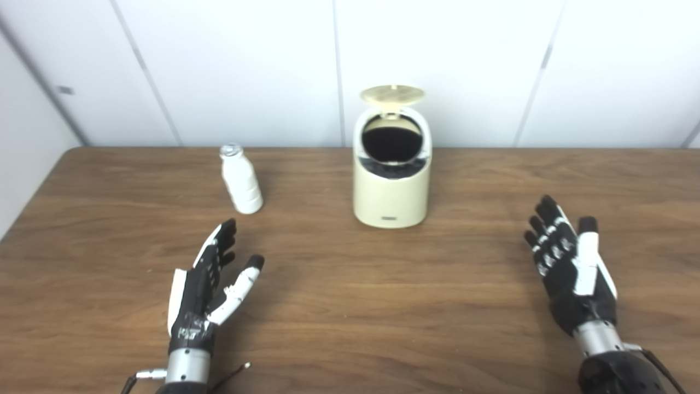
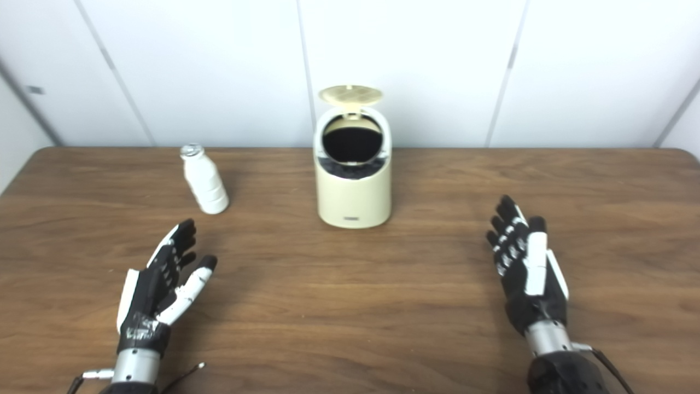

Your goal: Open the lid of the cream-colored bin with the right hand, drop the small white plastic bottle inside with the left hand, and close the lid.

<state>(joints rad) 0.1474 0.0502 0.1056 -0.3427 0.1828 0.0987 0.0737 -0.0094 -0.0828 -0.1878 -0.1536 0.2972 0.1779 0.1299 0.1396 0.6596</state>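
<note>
Both hands are hovering with fingers spread, holding nothing: left hand (image 1: 210, 287) near-left of the bin (image 1: 390, 186), right hand (image 1: 569, 262) near-right. Bin's lid (image 1: 392, 94) is standing raised. Bottle (image 1: 241, 179) is standing left of the bin, apart, toward the table's (image 1: 383, 306) far edge.

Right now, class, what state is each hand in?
Left hand: open, holding nothing.
Right hand: open, holding nothing.
</note>
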